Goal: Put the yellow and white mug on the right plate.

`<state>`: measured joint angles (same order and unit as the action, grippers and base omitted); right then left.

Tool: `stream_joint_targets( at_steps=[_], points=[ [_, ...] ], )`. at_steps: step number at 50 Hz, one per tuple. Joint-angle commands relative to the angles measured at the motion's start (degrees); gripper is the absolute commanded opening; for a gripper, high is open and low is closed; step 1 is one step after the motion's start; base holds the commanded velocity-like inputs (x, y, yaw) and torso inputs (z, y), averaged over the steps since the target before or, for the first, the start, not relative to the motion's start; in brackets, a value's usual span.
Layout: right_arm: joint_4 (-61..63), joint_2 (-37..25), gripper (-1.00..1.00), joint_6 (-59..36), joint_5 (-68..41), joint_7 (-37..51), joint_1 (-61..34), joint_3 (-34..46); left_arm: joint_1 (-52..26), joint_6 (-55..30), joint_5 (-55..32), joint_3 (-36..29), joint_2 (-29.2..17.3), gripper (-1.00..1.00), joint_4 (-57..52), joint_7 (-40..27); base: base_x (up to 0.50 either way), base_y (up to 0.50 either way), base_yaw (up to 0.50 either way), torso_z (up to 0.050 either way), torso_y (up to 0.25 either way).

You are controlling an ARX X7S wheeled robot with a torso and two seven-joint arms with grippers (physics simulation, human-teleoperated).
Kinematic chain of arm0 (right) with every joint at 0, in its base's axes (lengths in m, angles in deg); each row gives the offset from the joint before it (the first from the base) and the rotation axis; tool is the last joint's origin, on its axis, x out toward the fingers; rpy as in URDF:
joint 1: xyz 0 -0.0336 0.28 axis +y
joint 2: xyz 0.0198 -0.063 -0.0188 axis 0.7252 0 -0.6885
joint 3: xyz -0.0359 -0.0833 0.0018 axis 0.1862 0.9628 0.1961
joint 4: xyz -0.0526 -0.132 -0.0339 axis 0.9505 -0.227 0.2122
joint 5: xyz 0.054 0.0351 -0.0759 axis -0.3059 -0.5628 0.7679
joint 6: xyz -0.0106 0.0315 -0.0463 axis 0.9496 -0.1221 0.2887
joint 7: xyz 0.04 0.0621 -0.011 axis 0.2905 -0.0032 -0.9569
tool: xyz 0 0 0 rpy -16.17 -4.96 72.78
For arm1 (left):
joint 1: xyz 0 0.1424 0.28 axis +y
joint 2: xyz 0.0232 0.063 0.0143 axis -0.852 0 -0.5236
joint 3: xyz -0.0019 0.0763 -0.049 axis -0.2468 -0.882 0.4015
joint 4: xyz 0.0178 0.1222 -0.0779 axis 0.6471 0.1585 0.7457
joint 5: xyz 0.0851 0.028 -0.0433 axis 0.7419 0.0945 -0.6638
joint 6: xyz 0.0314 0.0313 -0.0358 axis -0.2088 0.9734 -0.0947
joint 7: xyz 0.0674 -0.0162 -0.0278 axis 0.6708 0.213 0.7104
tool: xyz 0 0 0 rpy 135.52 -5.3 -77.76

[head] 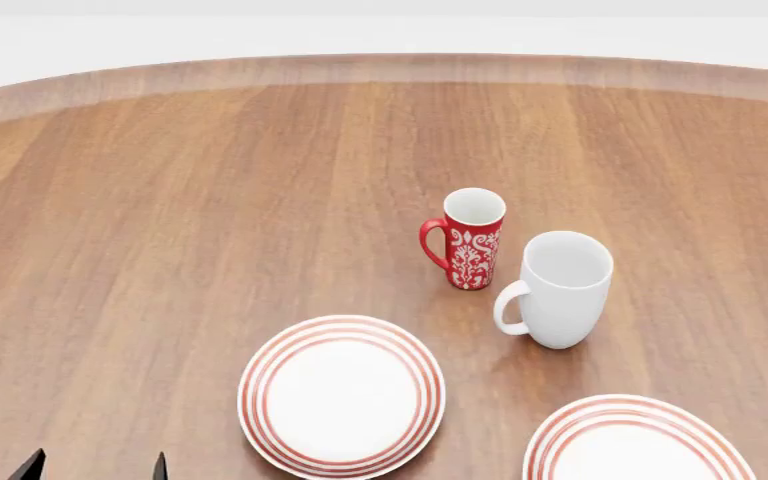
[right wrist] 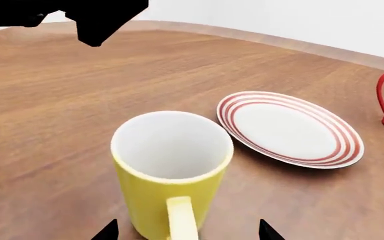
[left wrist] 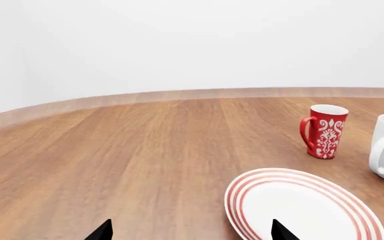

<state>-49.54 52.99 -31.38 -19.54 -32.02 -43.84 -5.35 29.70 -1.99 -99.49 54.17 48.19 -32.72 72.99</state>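
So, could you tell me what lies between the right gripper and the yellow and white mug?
Nothing: in the right wrist view the yellow and white mug stands just ahead of the right gripper, its handle pointing at the gap between the tips.

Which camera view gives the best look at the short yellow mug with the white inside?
The right wrist view shows it best: the short yellow mug with white inside fills the foreground, rim, interior and loop handle visible, between the right gripper fingertips. The head view and left wrist view do not show it; only the red and white mugs appear there.
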Motion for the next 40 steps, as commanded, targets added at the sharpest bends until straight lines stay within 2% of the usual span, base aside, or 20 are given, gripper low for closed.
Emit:
stream_joint_targets(
  at_steps=[1, 40],
  points=[
    [-2.99, 2.51, 1.0, -1.06, -1.29, -0.8, -1.56, -1.97, 0.12, -0.36, 0.9, 1.05, 0.9, 1.0, -0.6, 0.95, 0.0, 0.0, 0.0, 0.0, 0.0],
    [-10.72, 5.23, 1.0, 1.34, 1.63, 0.44, -3.72, 0.02, -0.02, -0.1, 0.2, 0.19, 0.3, 1.0, -0.39, 0.28, 0.0, 0.0, 0.0, 0.0, 0.0]
  ],
)
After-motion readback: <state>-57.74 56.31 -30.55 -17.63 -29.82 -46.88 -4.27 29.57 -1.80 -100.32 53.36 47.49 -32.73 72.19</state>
